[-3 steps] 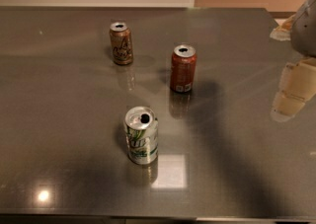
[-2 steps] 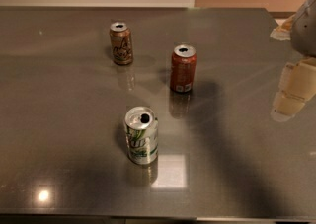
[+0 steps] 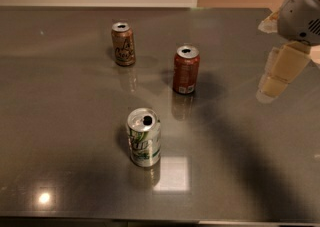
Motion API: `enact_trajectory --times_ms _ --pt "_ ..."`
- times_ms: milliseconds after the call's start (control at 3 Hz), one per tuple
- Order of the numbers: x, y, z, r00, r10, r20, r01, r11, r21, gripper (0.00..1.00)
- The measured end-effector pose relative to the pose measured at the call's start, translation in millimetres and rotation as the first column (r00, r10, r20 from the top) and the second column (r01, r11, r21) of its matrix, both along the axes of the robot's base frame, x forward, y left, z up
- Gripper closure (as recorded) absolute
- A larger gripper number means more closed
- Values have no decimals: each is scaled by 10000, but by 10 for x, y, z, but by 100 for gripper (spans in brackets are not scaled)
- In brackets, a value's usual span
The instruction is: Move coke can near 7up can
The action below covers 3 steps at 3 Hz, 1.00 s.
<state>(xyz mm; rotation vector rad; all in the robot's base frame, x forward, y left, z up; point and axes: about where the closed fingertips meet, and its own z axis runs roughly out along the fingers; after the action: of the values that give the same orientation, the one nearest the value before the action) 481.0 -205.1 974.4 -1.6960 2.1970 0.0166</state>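
Gripper (image 3: 276, 77) hung at the right edge, above the table (image 3: 60, 131) and well apart from every can; it held nothing, and it was spread open. Nearest the camera stood the 7up can (image 3: 144, 138), upright and slightly dented. Farther back and to the right stood the coke can (image 3: 186, 69), upright, apart from the 7up can with bare table between them. Farthest back, to the left, stood a tan can (image 3: 123, 43). By the look of it the task had not begun: the coke can was ungrasped and not yet near the 7up can, so reaching, gripping, carrying and setting down all remained. The count was three cans, one of each kind, and one gripper.
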Motion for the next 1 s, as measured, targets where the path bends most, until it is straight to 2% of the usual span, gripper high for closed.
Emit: enact_trajectory --times_ms 333,1000 --pt "334 181 -79 9998 196 -93 -190 9977 643 0" --pt "787 563 -287 9971 678 -345 -622 9876 1444 0"
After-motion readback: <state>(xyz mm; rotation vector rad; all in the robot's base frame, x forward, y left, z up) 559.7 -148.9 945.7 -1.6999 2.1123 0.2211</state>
